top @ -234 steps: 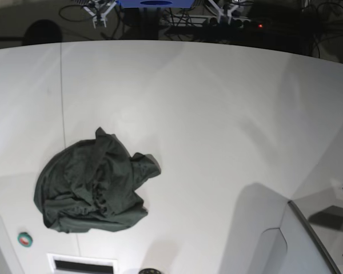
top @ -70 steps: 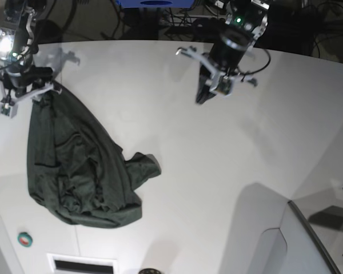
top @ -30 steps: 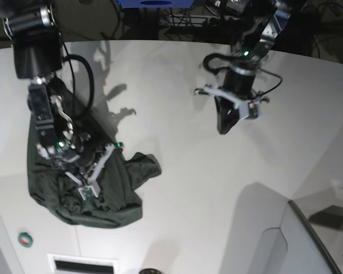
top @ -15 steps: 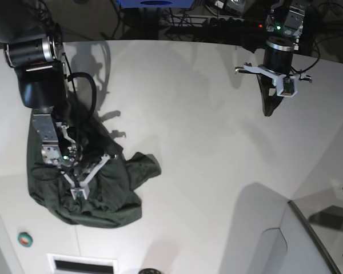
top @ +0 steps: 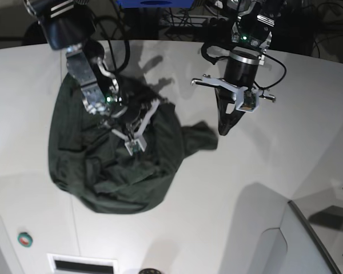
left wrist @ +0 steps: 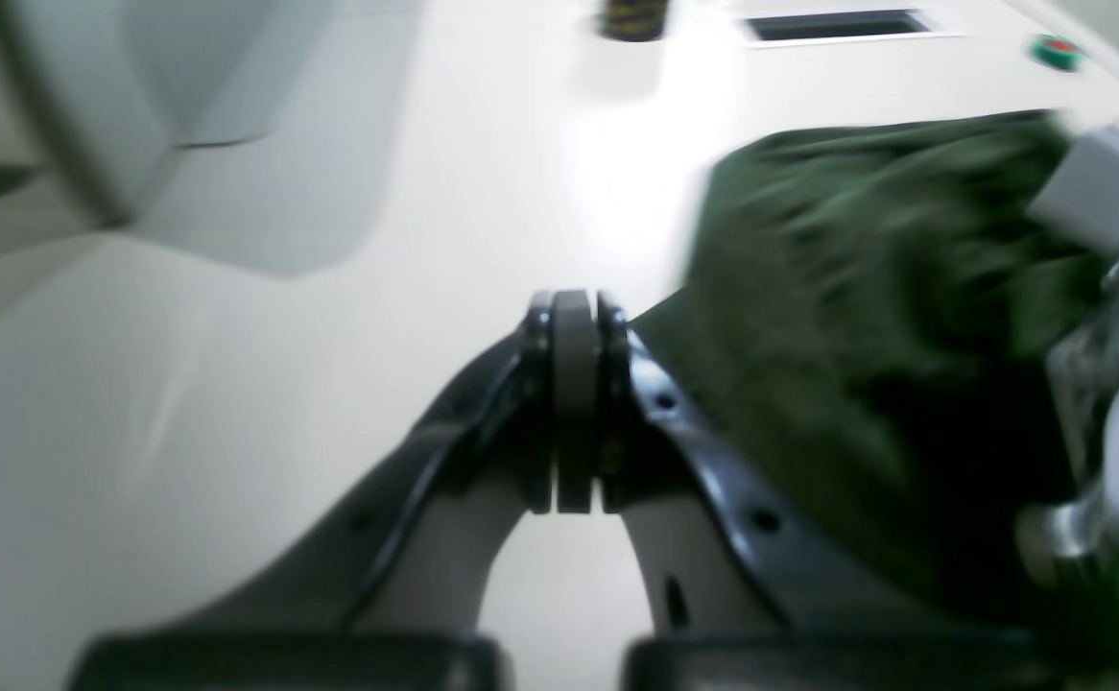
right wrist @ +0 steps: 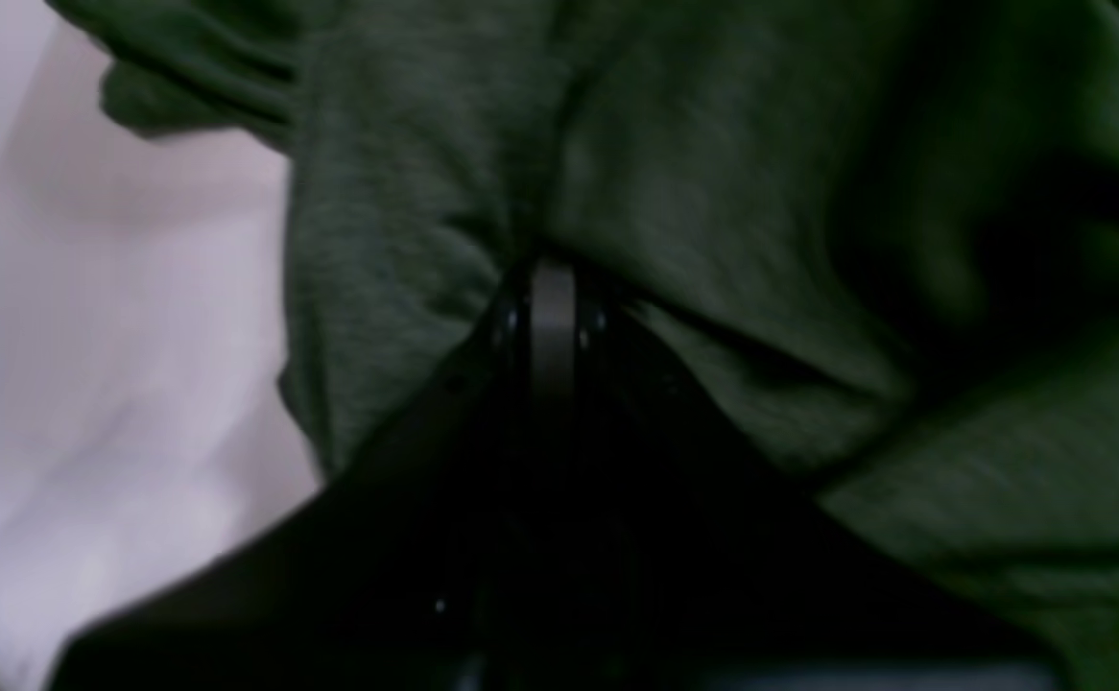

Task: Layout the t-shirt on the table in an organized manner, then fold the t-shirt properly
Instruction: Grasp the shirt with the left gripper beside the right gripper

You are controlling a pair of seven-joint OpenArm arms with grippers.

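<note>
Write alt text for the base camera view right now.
A crumpled dark green t-shirt lies on a white table, with the right claw shut in its folds. The left claw, also shut, hangs beside the shirt's edge, holding nothing.

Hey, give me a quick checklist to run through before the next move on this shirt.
1. Right tool gripping the shirt: ok, shut with cloth bunched around its tip in its wrist view.
2. Left tool free: ok, shut on nothing, over bare table beside the shirt's edge.
3. Shirt laid flat: not ok, it lies crumpled in folds.
4. Shirt fully on the table: ok, all of it lies on the white top.
5. Sleeves and collar located: cannot tell, the folds hide them.
6. Arms apart: ok, a gap shows between them in the base view.
</note>
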